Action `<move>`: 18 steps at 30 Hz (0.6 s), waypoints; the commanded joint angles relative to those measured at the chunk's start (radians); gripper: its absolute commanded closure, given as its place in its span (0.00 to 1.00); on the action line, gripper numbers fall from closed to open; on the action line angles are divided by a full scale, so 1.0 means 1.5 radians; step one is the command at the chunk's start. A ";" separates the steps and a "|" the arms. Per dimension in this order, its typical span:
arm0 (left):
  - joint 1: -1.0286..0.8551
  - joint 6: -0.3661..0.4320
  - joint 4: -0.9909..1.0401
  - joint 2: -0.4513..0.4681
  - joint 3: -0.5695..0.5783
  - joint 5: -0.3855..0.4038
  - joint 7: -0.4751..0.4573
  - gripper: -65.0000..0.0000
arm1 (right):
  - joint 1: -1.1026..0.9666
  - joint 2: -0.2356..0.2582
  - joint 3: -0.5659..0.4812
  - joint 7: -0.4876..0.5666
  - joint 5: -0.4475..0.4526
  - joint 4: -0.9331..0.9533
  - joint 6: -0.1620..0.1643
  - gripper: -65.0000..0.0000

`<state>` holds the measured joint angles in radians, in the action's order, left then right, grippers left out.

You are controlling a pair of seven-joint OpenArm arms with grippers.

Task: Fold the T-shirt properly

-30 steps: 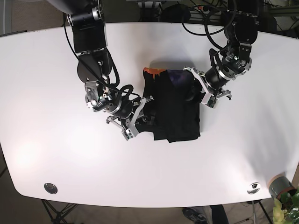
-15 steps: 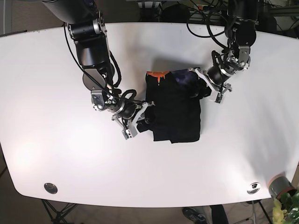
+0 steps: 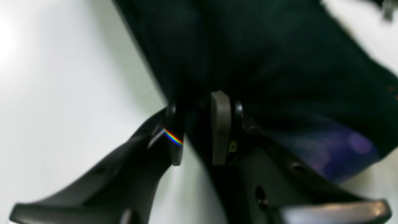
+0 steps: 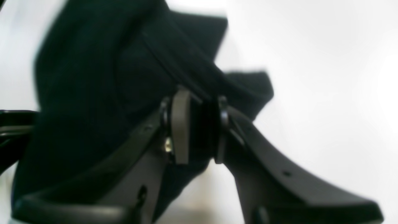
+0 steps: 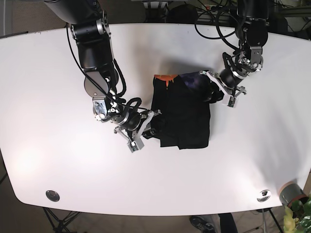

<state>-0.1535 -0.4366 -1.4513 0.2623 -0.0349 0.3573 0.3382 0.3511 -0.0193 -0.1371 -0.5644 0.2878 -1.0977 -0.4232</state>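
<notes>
The black T-shirt (image 5: 183, 116) lies folded into a rough rectangle at the middle of the white table (image 5: 58, 160), with an orange bit (image 5: 163, 76) and a purple patch (image 5: 192, 80) at its far edge. My right gripper (image 5: 148, 127) is at its near-left edge. In the right wrist view that gripper (image 4: 200, 129) is shut on a black fold of the T-shirt (image 4: 93, 77). My left gripper (image 5: 214, 92) is at the far-right corner. In the left wrist view it (image 3: 197, 130) pinches the dark edge of the T-shirt (image 3: 264, 62) next to the purple patch (image 3: 335, 146).
Two round metal fittings (image 5: 52, 195) (image 5: 264, 195) sit near the table's front edge. A grey pot (image 5: 291, 193) with a green plant stands past the front-right corner. Cables and a stand run behind the far edge.
My left gripper has moved outward and the cloth has slid slightly to the right. The bundle looks a little narrower and tidier than a second ago.
</notes>
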 commanded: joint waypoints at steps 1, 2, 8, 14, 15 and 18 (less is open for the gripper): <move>0.004 0.007 -0.044 -0.002 -0.021 0.000 -0.010 0.81 | 0.020 -0.001 0.003 -0.009 0.012 -0.056 -0.007 0.83; 0.004 0.008 -0.059 -0.005 -0.026 -0.002 -0.010 0.81 | 0.013 -0.001 0.003 -0.017 0.011 -0.076 -0.007 0.83; 0.006 0.009 -0.133 -0.012 -0.028 -0.003 -0.010 0.80 | -0.035 0.006 0.045 -0.076 0.011 -0.219 -0.007 0.82; 0.020 0.059 -0.160 -0.056 -0.025 -0.005 -0.010 0.70 | -0.064 0.007 0.098 -0.134 0.012 -0.324 -0.007 0.82; 0.023 0.077 -0.160 -0.060 -0.021 -0.005 -0.010 0.64 | -0.067 0.007 0.104 -0.138 0.012 -0.335 -0.007 0.82; 0.029 0.137 -0.161 -0.069 0.003 -0.005 -0.010 0.50 | -0.074 0.008 0.126 -0.153 0.010 -0.360 -0.007 0.82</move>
<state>-0.1257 -0.2630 -1.6665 0.1547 -0.0448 0.3367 0.3508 0.2241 -0.0036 0.0357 -0.7971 0.2913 -1.5986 -0.4267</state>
